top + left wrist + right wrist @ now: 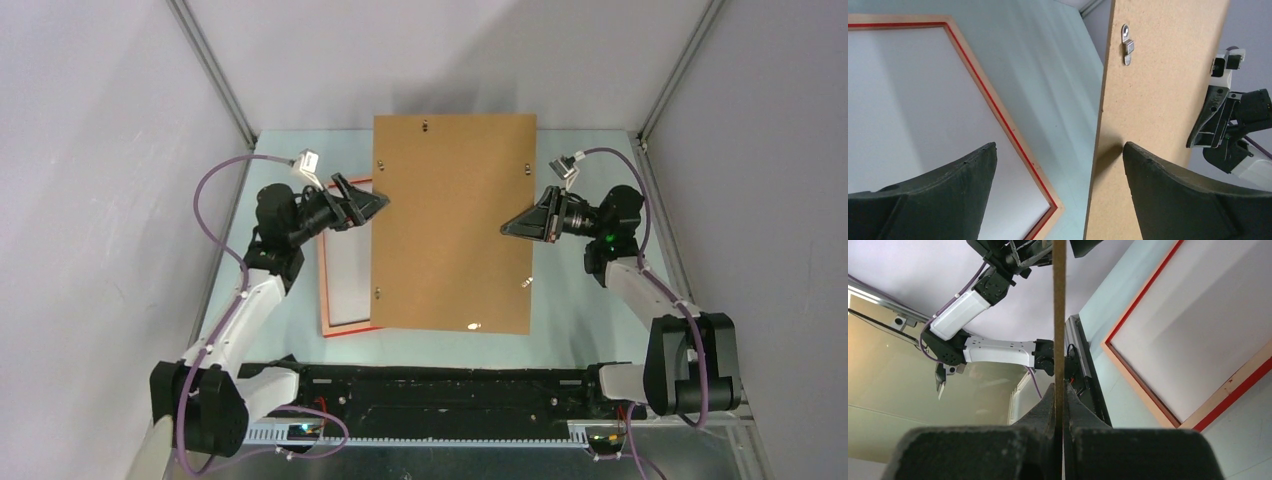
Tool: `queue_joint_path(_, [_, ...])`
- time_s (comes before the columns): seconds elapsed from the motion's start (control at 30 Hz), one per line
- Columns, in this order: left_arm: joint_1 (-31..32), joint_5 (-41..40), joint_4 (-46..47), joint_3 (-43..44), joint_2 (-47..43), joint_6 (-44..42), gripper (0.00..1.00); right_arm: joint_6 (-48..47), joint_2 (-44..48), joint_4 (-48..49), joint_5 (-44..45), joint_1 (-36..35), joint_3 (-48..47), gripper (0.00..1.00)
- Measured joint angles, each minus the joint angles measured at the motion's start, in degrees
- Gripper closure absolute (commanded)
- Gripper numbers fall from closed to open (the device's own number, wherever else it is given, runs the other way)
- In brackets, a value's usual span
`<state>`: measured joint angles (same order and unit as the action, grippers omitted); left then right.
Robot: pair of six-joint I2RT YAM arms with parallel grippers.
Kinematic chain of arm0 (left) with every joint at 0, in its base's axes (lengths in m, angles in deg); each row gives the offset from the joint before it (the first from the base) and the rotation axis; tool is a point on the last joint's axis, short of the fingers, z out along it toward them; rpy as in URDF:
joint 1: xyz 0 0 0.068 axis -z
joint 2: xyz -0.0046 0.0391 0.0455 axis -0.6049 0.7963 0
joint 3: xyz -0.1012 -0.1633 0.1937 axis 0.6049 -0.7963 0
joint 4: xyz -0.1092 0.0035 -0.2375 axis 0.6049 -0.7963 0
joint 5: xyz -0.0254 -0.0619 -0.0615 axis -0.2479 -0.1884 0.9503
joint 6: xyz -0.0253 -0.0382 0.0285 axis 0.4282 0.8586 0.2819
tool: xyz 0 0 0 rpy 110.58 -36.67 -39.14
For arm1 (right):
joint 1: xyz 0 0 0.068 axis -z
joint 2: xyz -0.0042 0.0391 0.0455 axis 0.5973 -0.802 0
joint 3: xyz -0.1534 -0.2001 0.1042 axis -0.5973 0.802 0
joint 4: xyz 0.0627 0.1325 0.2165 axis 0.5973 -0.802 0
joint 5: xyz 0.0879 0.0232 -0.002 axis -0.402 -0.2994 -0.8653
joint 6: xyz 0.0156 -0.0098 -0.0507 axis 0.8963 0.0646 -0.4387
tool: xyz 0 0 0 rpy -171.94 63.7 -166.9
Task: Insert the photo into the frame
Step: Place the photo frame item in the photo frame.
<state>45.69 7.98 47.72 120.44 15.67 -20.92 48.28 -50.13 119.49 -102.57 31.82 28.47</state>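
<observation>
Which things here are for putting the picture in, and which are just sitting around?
For the job:
- frame, flat on the table
- brown backing board, pinched at its edge by the right end effector
- left end effector, open beside the board

Just there:
- table
- purple cables

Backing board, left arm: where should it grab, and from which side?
Left long edge, near mid-length, coming from the left with jaws across its thickness. The backing board is a thin flat sheet held off the table, pinched at the opposite edge by the right end effector, so that edge is free. The open left end effector straddles it. Avoid the hanger clip.
</observation>
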Motion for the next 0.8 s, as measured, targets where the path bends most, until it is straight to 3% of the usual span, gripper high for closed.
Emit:
queue_joint_path(0.43, [-9.4,0.31,-13.18,6.05,-2.58,-6.19,0.0,-3.34,-7.1,-4.61,1.49,-1.03,-1.75,1.0])
queue_joint_path(0.63, [-18.16,0.55,-18.05,6.05,-4.07,-8.17,0.0,-5.79,-13.53,-9.73,3.5,-4.07,-7.32,1.0])
queue_joint_path(0.8, [-21.16,0.72,-22.45,6.05,-5.55,-11.28,0.0,-7.04,-19.91,-13.38,4.63,-6.71,-14.38,1.0])
